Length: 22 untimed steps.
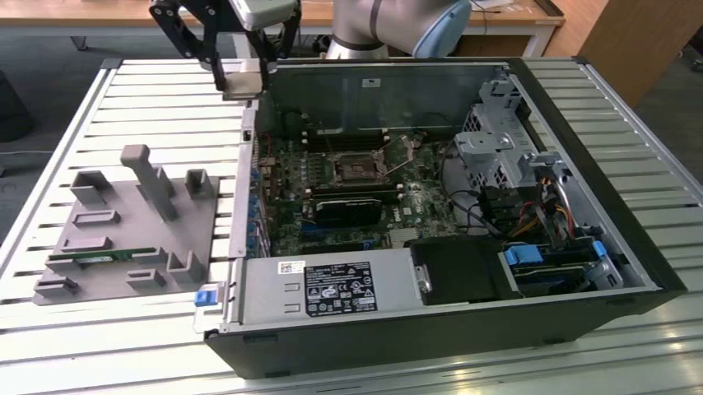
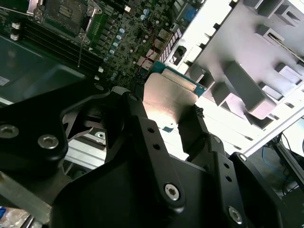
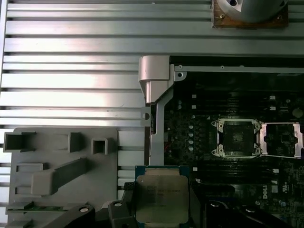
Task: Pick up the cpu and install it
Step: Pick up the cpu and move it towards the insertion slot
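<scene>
The cpu (image 1: pixel 245 82), a flat square chip with a silver-grey metal top, hangs in the air above the slatted table, just outside the far corner of the open computer case on the exterior view's left. My gripper (image 1: pixel 243 72) is shut on it; the black fingers (image 2: pixel 138 124) clamp its two sides. In the first wrist view the cpu (image 3: pixel 161 194) shows its metal top and green rim. The open cpu socket (image 1: pixel 357 167) lies on the motherboard inside the case, also seen in the first wrist view as the socket (image 3: pixel 236 137) beside its raised load plate.
A grey fixture tray (image 1: pixel 121 230) with upright posts sits on the exterior view's left and carries a green memory stick (image 1: pixel 99 257). Inside the case are a black ribbed block (image 1: pixel 351 207), a power supply (image 1: pixel 329 288) and a metal drive cage (image 1: pixel 495 148). The case wall (image 1: pixel 250 164) stands between gripper and socket.
</scene>
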{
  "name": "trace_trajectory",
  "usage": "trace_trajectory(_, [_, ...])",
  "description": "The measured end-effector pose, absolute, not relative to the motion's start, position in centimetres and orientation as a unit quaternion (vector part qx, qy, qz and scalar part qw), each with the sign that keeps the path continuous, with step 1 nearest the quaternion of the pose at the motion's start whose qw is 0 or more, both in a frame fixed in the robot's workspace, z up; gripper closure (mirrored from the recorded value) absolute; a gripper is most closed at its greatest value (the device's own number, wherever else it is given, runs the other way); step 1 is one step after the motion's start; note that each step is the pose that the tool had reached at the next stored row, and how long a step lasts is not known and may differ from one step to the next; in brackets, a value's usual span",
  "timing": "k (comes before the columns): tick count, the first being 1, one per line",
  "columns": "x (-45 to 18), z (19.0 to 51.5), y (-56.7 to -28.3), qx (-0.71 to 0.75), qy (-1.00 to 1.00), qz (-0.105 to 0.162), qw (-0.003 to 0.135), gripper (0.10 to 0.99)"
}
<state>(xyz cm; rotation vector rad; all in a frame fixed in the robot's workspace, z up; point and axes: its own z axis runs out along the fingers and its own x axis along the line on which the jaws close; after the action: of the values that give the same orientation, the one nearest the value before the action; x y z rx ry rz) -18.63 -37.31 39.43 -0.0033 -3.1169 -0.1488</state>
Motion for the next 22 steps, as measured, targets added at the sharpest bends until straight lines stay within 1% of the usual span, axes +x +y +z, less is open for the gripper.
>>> trace_trajectory(22, [-17.4, 39.4, -37.0, -0.001, -0.999, -0.048, 0.011, 0.549])
